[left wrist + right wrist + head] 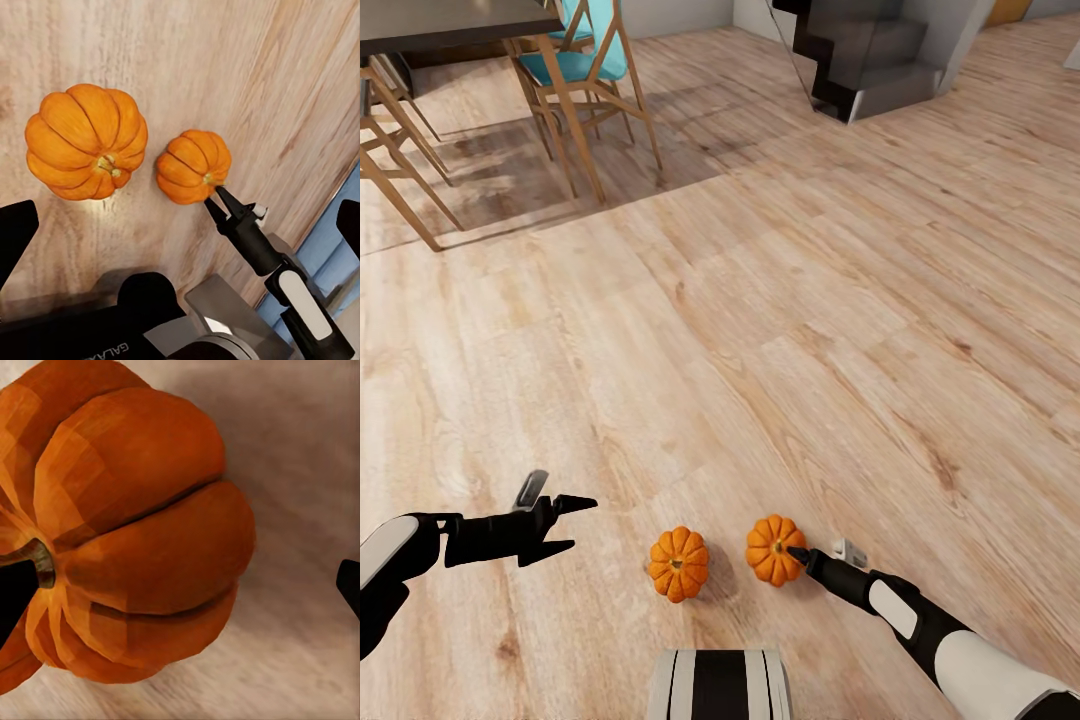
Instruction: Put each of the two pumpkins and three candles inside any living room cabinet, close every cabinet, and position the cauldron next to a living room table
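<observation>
Two orange pumpkins lie side by side on the wooden floor just in front of my base: the left pumpkin [679, 563] [84, 141] and the right pumpkin [775, 549] [193, 166] [142, 532]. My right gripper [797, 553] [217, 201] is open, one fingertip over the right pumpkin's stem and the other fingertip [349, 583] wide of it over bare floor. My left gripper [570, 525] hovers open above the floor, left of both pumpkins, with nothing in it. The candles, cauldron and cabinet are out of view.
A dark table top [450, 20] with wooden chairs with teal seats [575, 62] stands at the far left. A dark staircase [870, 60] rises at the far right. Wide wooden floor [780, 300] lies between. My base [720, 685] is at the near edge.
</observation>
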You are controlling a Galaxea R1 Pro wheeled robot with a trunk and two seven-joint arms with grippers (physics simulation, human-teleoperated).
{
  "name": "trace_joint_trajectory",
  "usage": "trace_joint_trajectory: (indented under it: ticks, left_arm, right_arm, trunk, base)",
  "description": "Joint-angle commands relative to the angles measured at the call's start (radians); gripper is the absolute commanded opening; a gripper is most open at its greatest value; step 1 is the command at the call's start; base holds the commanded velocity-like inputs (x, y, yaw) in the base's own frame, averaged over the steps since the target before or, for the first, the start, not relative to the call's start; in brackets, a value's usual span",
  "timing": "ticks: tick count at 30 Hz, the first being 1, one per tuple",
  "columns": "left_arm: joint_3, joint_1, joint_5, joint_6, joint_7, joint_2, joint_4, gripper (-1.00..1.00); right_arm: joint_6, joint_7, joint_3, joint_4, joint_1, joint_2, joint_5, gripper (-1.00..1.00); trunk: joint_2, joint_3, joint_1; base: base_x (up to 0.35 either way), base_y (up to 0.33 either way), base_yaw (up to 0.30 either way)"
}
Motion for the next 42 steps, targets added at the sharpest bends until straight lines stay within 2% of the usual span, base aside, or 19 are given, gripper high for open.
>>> trace_joint_trajectory:
  ticks: [1,6,42]
  left_arm:
    - [-0.001,-0.001,0.011,0.000,0.010,0.000,-0.001,1.00]
    - [-0.001,-0.001,0.010,0.000,0.010,0.001,-0.001,1.00]
    - [-0.001,0.018,0.010,0.000,0.008,-0.001,-0.017,1.00]
  right_arm:
    - [0.003,0.001,0.004,-0.001,0.000,-0.001,-0.007,1.00]
    - [0.003,0.001,0.004,0.000,0.000,-0.001,-0.007,1.00]
    - [-0.014,0.001,0.004,0.000,0.000,-0.001,-0.003,1.00]
  trunk:
    - [0.000,-0.001,0.000]
    - [-0.001,-0.016,0.002]
    - [-0.001,-0.016,0.002]
  base:
    - [0.000,0.000,0.000]
    - [0.000,0.000,0.000]
    - [0.017,0.014,0.000]
